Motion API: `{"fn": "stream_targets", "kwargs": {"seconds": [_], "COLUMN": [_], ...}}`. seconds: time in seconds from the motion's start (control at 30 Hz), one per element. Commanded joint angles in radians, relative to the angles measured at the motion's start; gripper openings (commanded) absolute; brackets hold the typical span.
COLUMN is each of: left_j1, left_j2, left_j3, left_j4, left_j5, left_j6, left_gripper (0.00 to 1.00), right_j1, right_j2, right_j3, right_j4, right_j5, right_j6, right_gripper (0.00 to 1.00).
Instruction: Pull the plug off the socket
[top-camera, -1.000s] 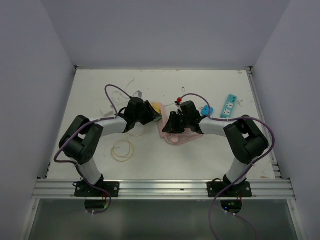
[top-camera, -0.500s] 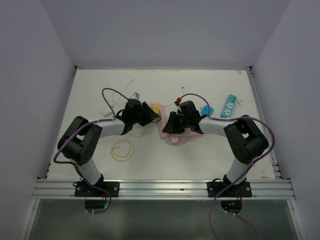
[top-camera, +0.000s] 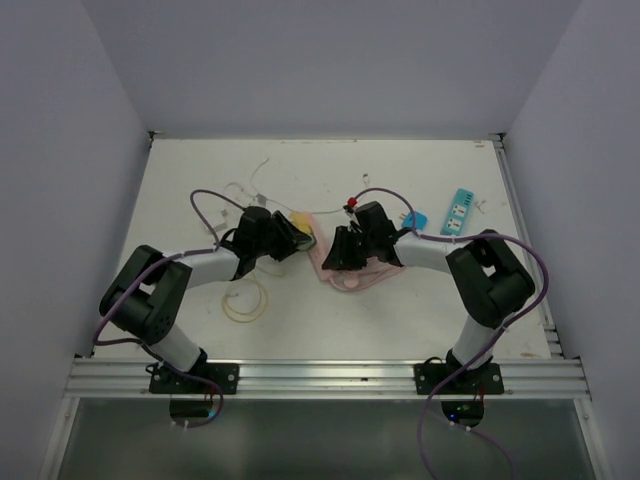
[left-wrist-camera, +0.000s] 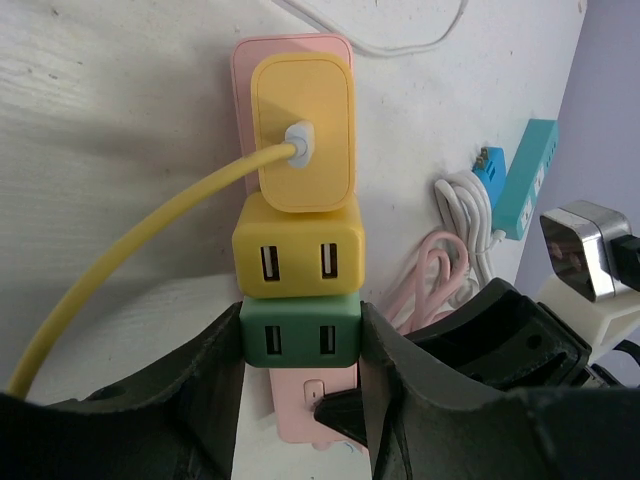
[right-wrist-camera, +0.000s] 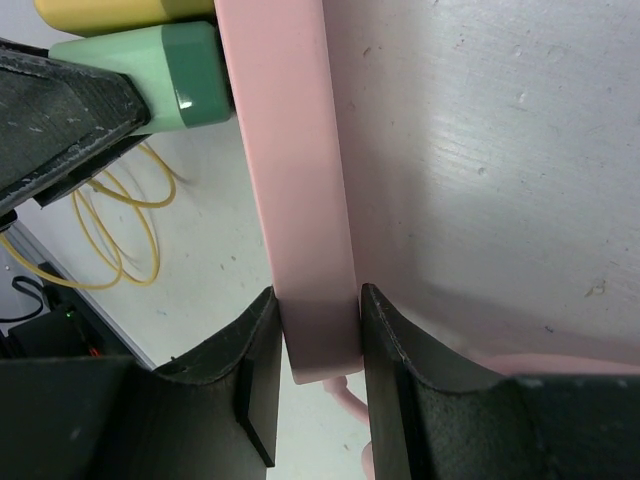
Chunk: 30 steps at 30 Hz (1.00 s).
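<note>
Looking down from the top view, we see both arms bent inward over the white tabletop (top-camera: 420, 320), meeting at the pink power strip (top-camera: 318, 258) near its middle. The left gripper (left-wrist-camera: 300, 345) has its jaws clamped on the green plug (left-wrist-camera: 298, 330), with one dark finger (left-wrist-camera: 205, 390) pressed to each side of it. The green plug sits on the face of the pink power strip, directly below a yellow USB adapter (left-wrist-camera: 297, 262) that touches it. Above that adapter a flat yellow charger (left-wrist-camera: 300, 135) is seated on the strip as well, and a yellow cable (left-wrist-camera: 130, 260) curves out of its front toward the lower left of the left wrist view.

From the right wrist we see the green plug's body lying flush against the strip's face; its pins are hidden, so we cannot tell how deep they sit. The right gripper (right-wrist-camera: 318, 330) has its jaws closed on the pink power strip itself, pinching its two long edges near the end where the pink cord (right-wrist-camera: 350, 405) leaves it.

A coil of yellow wire (top-camera: 245, 300) lies on the tabletop on the left arm's side of the strip. Toward the right edge we see a teal power strip (left-wrist-camera: 527, 175) lying well apart from the pink one. A blue plug (left-wrist-camera: 490, 165) and a bundled white cord (left-wrist-camera: 465, 205) lie just beside the teal power strip.
</note>
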Motion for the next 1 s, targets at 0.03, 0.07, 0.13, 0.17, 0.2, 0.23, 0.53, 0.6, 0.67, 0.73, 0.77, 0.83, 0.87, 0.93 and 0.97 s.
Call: {"fn": "stream_targets", "kwargs": {"seconds": [0.03, 0.07, 0.13, 0.17, 0.2, 0.23, 0.53, 0.6, 0.67, 0.73, 0.77, 0.83, 0.87, 0.93, 0.97], "left_j1": [0.027, 0.028, 0.034, 0.039, 0.042, 0.044, 0.018, 0.019, 0.019, 0.019, 0.019, 0.019, 0.021, 0.034, 0.042], "left_j2": [-0.111, -0.112, -0.112, -0.12, -0.126, -0.134, -0.142, -0.143, -0.152, -0.169, -0.198, -0.235, -0.272, -0.307, -0.341], "left_j3": [-0.015, -0.018, -0.024, -0.038, -0.044, -0.06, -0.045, -0.022, 0.017, 0.031, 0.032, 0.046, 0.051, 0.06, 0.064], "left_j4": [0.118, 0.12, 0.131, 0.134, 0.143, 0.154, 0.2, 0.146, 0.1, 0.059, 0.034, -0.01, -0.035, -0.093, -0.121], "left_j5": [0.029, 0.03, 0.037, 0.034, 0.023, 0.017, 0.08, 0.127, 0.153, 0.202, 0.208, 0.21, 0.208, 0.201, 0.187], "left_j6": [-0.043, -0.043, -0.048, -0.056, -0.071, -0.076, -0.106, -0.065, -0.012, 0.022, 0.067, 0.116, 0.14, 0.217, 0.252], "left_gripper": [0.0, 0.0, 0.0, 0.0, 0.0, 0.0, 0.0, 0.0, 0.0, 0.0, 0.0, 0.0, 0.0, 0.0, 0.0], "right_j1": [-0.052, -0.053, -0.058, -0.063, -0.072, -0.076, -0.09, -0.092, -0.096, -0.1, -0.1, -0.103, -0.103, -0.103, -0.103], "right_j2": [0.087, 0.087, 0.087, 0.086, 0.081, 0.083, 0.074, 0.069, 0.069, 0.072, 0.075, 0.075, 0.078, 0.08, 0.081], "right_j3": [-0.089, -0.089, -0.09, -0.094, -0.097, -0.103, -0.117, -0.123, -0.126, -0.127, -0.127, -0.13, -0.13, -0.129, -0.129], "right_j4": [-0.347, -0.348, -0.36, -0.363, -0.368, -0.37, -0.362, -0.35, -0.347, -0.339, -0.334, -0.33, -0.325, -0.322, -0.321], "right_j5": [0.376, 0.38, 0.391, 0.402, 0.406, 0.408, 0.409, 0.399, 0.391, 0.38, 0.376, 0.371, 0.367, 0.36, 0.354], "right_j6": [0.009, 0.015, 0.023, 0.032, 0.038, 0.043, 0.06, 0.057, 0.052, 0.05, 0.049, 0.046, 0.041, 0.038, 0.037], "right_gripper": [0.0, 0.0, 0.0, 0.0, 0.0, 0.0, 0.0, 0.0, 0.0, 0.0, 0.0, 0.0, 0.0, 0.0, 0.0]}}
